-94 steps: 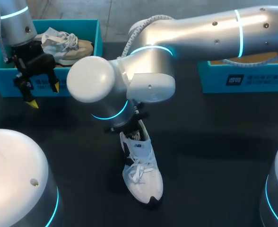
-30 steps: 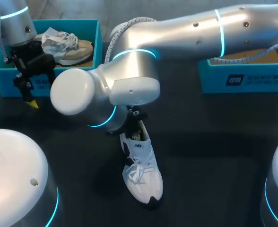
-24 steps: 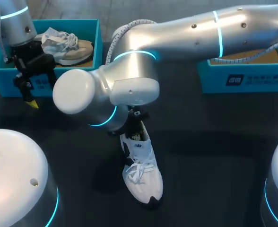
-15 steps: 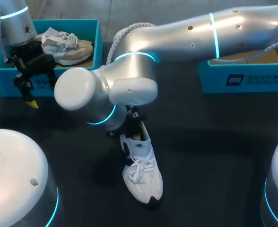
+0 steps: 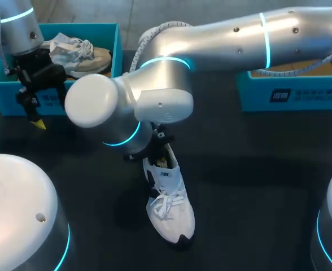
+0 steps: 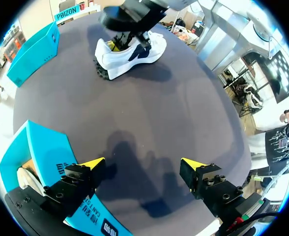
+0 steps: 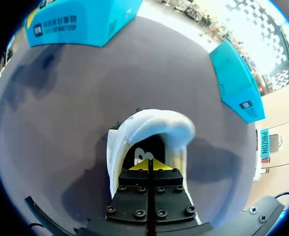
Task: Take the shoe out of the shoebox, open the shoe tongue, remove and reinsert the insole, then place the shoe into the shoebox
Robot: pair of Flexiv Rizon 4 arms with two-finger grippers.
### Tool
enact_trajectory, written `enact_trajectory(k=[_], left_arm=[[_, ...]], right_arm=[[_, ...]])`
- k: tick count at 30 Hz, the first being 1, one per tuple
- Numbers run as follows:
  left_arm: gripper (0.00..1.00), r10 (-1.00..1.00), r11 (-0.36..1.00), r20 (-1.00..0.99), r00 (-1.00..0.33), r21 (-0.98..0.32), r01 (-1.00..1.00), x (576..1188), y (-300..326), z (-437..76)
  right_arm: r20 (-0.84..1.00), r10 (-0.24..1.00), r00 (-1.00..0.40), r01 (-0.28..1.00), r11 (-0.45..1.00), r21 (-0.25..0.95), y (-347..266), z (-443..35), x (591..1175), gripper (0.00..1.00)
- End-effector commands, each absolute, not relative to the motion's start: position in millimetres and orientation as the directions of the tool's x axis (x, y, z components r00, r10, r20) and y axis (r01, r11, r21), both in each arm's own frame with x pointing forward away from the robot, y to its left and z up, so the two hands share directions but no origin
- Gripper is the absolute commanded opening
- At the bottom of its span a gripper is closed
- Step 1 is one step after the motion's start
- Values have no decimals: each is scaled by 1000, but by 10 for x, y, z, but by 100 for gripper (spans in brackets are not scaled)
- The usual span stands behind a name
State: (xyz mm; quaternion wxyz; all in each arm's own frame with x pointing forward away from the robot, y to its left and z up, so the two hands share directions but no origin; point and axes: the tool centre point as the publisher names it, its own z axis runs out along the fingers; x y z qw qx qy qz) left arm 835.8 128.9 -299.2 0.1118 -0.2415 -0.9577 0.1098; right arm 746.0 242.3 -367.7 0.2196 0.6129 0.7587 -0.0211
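A white shoe (image 5: 169, 199) with a black sole lies on the black table, toe toward the front edge. My right arm (image 5: 154, 104) reaches across from the right and hangs over its heel. In the right wrist view my right gripper (image 7: 148, 164) is shut, its yellow tips together inside the shoe's opening, just over the dark insole (image 7: 143, 153). The white heel collar bulges ahead of them. Whether anything is pinched is not visible. My left gripper (image 5: 52, 113) is open and empty in front of the left blue shoebox (image 5: 2, 90); from its wrist view the left gripper (image 6: 143, 164) faces the distant shoe (image 6: 130, 49).
The left shoebox holds a beige and grey shoe (image 5: 78, 53). A second blue box (image 5: 290, 93) stands at the back right. Two white robot bases (image 5: 19, 209) flank the front corners. Open dark tabletop lies around the white shoe.
My right arm's wrist has shifted a little over the shoe's heel, first left and then back. The shoe and the left arm have stayed in place.
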Motion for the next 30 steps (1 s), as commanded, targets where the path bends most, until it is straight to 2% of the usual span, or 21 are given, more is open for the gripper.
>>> enact_trajectory(k=[1,10,30], left_arm=[[100,487,860,161,-858,-262,438,8353,1291,-2988],[100,487,860,161,-858,-262,438,8353,1291,-2988],[100,487,860,161,-858,-262,438,8353,1291,-2988]], right_arm=[[-349,924,-158,938,251,239,2327,-3460,7432,0],[-312,937,-158,960,220,175,2215,-3336,7403,0],[-210,971,-111,990,127,64,2227,-3514,7097,0]])
